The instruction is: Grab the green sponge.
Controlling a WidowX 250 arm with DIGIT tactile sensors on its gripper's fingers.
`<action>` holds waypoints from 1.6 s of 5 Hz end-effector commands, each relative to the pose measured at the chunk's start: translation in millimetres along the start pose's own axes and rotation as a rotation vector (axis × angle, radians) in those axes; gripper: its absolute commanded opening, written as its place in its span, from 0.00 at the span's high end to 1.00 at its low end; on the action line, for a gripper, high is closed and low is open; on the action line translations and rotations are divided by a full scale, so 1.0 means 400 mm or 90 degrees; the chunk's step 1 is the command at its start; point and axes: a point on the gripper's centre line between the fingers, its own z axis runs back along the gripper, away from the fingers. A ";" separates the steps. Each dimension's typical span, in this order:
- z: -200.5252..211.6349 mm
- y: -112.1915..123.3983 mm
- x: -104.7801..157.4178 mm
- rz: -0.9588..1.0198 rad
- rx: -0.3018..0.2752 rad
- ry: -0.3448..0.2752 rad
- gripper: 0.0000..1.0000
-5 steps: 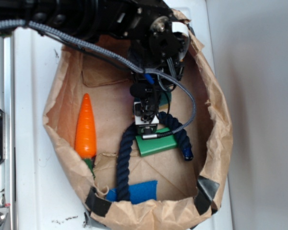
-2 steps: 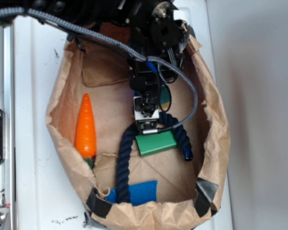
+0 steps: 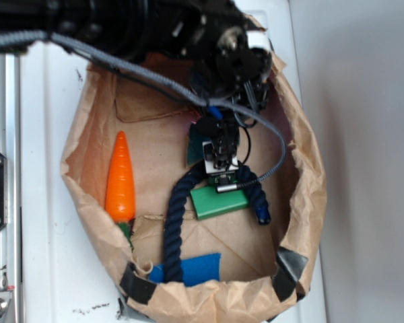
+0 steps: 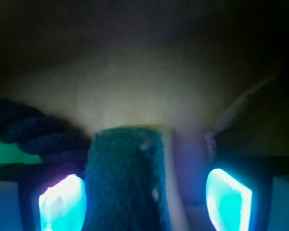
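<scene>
The green sponge stands on edge between my fingers in the wrist view, dark green scouring side to the left and pale yellow foam to the right. My gripper is open around it. The left fingertip is against the green face. The right fingertip stands apart from the foam. In the exterior view only a dark green corner of the sponge shows, left of the gripper, which covers the rest.
All of this lies inside a brown paper bag. A bright green block and a dark blue rope sit just in front of the gripper. An orange carrot lies left, a blue pad near the front wall.
The gripper has shifted to the right and slightly forward. The sponge showed to its right before and now shows to its left.
</scene>
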 end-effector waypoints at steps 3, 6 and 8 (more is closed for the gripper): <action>0.027 0.015 0.028 0.001 -0.005 -0.013 1.00; 0.217 -0.002 0.007 0.016 -0.058 0.003 1.00; 0.329 -0.044 -0.035 -0.012 -0.017 -0.019 1.00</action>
